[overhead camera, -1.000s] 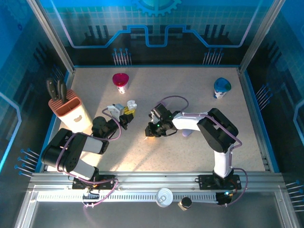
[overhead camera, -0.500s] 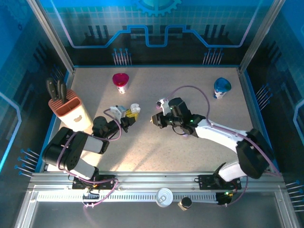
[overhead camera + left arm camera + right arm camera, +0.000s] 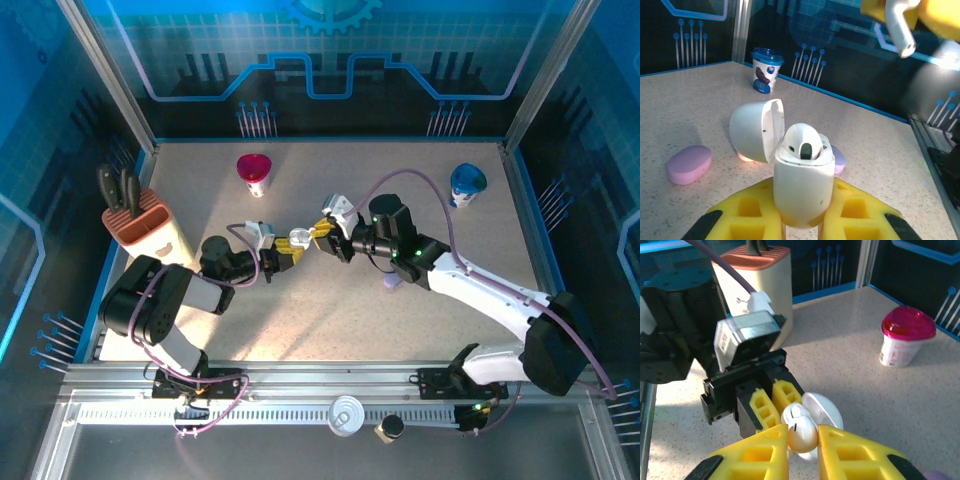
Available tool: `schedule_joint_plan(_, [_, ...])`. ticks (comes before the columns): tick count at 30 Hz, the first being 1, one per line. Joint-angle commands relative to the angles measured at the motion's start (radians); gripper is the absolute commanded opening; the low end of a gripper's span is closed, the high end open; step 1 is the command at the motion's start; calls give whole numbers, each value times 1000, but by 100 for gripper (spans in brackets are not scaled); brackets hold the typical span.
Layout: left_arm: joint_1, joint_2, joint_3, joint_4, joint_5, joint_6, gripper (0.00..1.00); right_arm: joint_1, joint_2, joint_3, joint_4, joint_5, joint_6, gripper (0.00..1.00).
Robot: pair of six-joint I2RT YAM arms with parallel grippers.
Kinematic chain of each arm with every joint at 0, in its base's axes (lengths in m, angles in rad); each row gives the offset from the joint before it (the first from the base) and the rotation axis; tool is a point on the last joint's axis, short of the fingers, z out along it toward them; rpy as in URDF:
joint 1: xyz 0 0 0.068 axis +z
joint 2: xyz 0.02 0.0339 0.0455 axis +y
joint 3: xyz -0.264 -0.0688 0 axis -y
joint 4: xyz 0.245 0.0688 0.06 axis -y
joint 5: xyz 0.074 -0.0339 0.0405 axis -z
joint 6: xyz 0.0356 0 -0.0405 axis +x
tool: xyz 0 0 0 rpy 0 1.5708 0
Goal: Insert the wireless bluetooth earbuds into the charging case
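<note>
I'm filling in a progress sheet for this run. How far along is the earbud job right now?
Done: the charging case is open, clamped in the left gripper, and one earbud looks seated in it.
In hand: the right gripper pinches the second earbud close to the case.
Left: seating that second earbud in the case. No other step seems to remain.

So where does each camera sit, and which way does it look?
Top camera: high behind the arms, looking down on the table; both arms, left pincer and right pincer show.
Left wrist camera: on the left arm, looking past its yellow fingers at the open charging case they grip, toward the blue cup.
Right wrist camera: on the right arm, looking past its fingers at the earbud they pinch, toward the knife block.
Shared: both wrist views show the case and the other arm's pincer.
</note>
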Motion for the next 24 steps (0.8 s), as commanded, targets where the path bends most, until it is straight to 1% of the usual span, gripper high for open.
schedule_joint_plan(1, [-2, 13, 25, 28, 81, -27, 6, 12, 3, 44, -22, -64, -97, 19])
schedule_joint_plan(9, [-17, 10, 43, 27, 132, -48, 6, 12, 48, 61, -36, -86, -138, 18])
schedule_joint_plan(24, [-18, -15, 41, 28, 130, -50, 7, -4, 85, 46, -53, -85, -139, 18])
